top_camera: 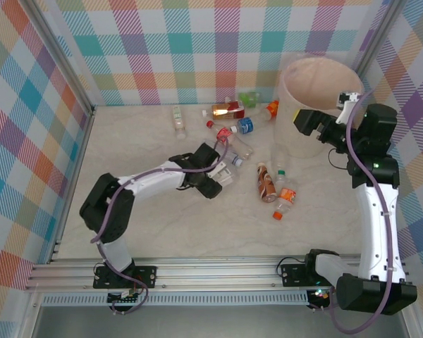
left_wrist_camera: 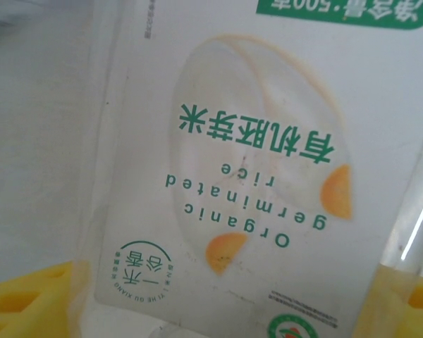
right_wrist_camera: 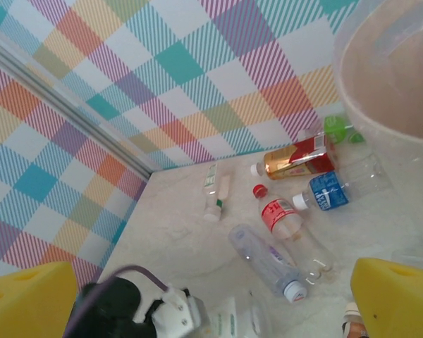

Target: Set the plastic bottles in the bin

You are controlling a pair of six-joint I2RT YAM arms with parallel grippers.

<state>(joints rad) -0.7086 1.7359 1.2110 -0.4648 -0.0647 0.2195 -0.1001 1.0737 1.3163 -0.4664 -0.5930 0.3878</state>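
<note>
Where the left arm reaches over the table toward its middle, the left gripper is clamped on a white-labelled bottle lying on the tabletop. In the left wrist view its label, printed in green, spans the gap between 2 yellow pads that meet the bottle's sides.

Behind it, near the back wall, a slim green-labelled bottle lies alone. To its right is a cluster:
- a red-capped bottle
- a tea-coloured bottle with a red label
- a blue-labelled bottle
- a clear bottle
- a green bottle
- an orange-capped far bottle just beside the bin

Nearer the arms, 3 more lie close together: a brown-liquid bottle, a green-capped bottle and an orange-capped near bottle.

The bin stands upright at the far right of the table, and all of these bottles lie outside it. The right gripper hangs beside the bin's near wall; whether it touches I cannot tell. In the right wrist view its yellow fingers are spread wide apart, grasping nothing.
</note>
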